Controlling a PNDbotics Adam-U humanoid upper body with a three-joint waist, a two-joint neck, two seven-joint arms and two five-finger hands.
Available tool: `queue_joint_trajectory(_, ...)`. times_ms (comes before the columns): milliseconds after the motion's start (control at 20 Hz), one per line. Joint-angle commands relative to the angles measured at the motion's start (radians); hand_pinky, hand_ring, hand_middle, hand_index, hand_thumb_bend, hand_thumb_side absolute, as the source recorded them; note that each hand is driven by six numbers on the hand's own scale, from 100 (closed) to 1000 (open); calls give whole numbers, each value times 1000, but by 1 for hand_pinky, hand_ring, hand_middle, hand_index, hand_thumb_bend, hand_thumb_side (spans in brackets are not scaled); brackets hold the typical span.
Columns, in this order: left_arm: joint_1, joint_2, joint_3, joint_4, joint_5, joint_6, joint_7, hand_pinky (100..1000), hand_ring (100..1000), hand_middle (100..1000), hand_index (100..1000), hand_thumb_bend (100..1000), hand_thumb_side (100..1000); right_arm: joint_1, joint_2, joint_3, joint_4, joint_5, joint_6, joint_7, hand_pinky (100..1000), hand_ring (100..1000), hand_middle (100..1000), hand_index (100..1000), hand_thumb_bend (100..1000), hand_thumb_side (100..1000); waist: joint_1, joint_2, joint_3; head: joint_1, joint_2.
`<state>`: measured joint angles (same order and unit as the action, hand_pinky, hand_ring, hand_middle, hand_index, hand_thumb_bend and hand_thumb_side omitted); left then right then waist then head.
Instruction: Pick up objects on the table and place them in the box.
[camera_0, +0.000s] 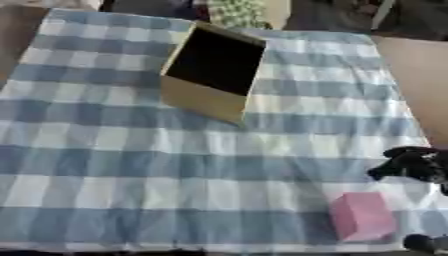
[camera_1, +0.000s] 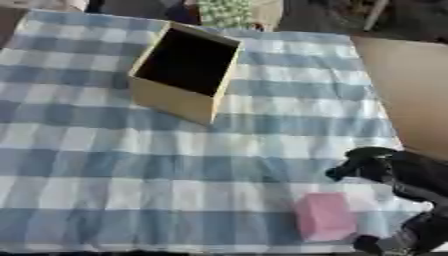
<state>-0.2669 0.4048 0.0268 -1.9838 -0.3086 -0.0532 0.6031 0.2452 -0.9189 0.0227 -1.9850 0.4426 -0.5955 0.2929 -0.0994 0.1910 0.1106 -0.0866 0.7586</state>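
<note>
On the blue-and-white checked cloth (camera_0: 131, 165) covering the table, one tan box (camera_1: 175, 97) is sitting toward the far side, its open top showing a dark inside whose contents cannot be made out. One pink block (camera_1: 324, 216) is lying near the front right edge, well apart from the box, with nothing lying between them. Just one robot hand is showing: the right hand (camera_1: 372, 165) is hanging just beyond the pink block, apart from it, its dark fingers looking curled with nothing in them, though they are hard to make out. A second dark part of the same arm is being cut off at the lower right corner, just beside the block. Bare brown tabletop (camera_1: 411, 90) is showing at the right
</note>
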Motion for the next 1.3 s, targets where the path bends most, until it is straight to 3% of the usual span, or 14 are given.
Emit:
queue_joint_trajectory(50,-13,22,0,-16,-3,-2,-3,475,589,579,707,273,893,-9,-13,-4,-15,-14,11,8,929,761,723,932,451,758,5,-9,1,-2,-7)
queue_joint_trajectory(200,-14,20,-1,-16,-3,-2,-6,474,589,579,707,261,889,-14,-8,3,-15,-13,13,14,967,786,731,928,353,623,6,-9,3,-4,-9)
queue_joint_trajectory(500,-13,18,-1,-16,-2,-2,-10,473,589,576,706,250,885,-20,-7,5,-15,-11,4,26,1000,797,743,929,294,456,6,-9,4,-5,-10)
queue_joint_trajectory(850,-13,16,-1,-16,0,-3,-14,473,589,575,704,233,877,-21,1,13,-15,-5,14,52,1000,800,760,935,310,480,6,-7,6,-7,-12)
queue_joint_trajectory(1300,-16,11,-3,-16,3,-4,-19,472,589,570,703,226,875,-21,19,18,-15,9,37,66,1000,813,776,948,405,645,7,-3,9,-13,-13)
